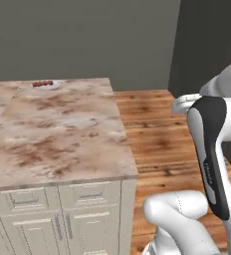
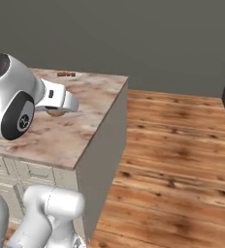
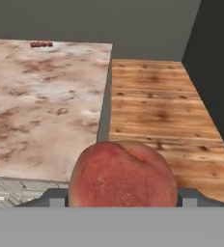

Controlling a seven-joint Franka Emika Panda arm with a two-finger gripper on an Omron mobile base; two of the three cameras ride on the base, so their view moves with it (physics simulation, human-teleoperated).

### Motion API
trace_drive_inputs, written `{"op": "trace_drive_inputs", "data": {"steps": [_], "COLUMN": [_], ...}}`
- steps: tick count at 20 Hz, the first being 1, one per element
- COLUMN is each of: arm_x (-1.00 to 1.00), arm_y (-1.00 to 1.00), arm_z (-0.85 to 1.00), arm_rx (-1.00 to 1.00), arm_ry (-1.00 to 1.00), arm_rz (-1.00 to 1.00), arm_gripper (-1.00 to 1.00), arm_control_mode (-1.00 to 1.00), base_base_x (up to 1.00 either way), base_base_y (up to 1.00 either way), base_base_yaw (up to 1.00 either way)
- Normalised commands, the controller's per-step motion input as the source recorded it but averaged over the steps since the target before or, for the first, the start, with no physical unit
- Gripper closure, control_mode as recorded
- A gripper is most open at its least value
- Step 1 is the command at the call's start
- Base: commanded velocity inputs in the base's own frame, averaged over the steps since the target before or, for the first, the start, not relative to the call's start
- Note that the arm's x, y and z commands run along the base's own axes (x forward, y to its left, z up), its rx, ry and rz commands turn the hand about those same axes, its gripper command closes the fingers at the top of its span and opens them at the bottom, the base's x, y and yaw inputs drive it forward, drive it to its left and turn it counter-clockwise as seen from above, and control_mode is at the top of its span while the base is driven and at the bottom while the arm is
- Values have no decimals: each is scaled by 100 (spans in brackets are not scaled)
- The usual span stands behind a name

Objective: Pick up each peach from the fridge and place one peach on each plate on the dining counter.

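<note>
Peach fronts beige marble dining counter beside wooden floor.

pincer tips visible on either side of peach

Orange-red peach; beige, brown-veined dining counter; wood-brown floor.

Base views flank the dining counter; hand view looks across it.
</note>
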Motion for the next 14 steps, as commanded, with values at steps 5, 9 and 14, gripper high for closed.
{"op": "trace_drive_inputs", "data": {"steps": [5, 9, 14], "arm_x": [0, 0, 0], "arm_y": [0, 0, 0], "arm_z": [0, 0, 0], "arm_rx": [0, 0, 0], "arm_ry": [0, 0, 0], "arm_rz": [0, 0, 0], "arm_gripper": [100, 100, 100], "arm_control_mode": [100, 100, 100], "base_base_x": [27, 27, 32], "base_base_y": [-88, -97, -97], "base_base_yaw": [61, 57, 56]}}
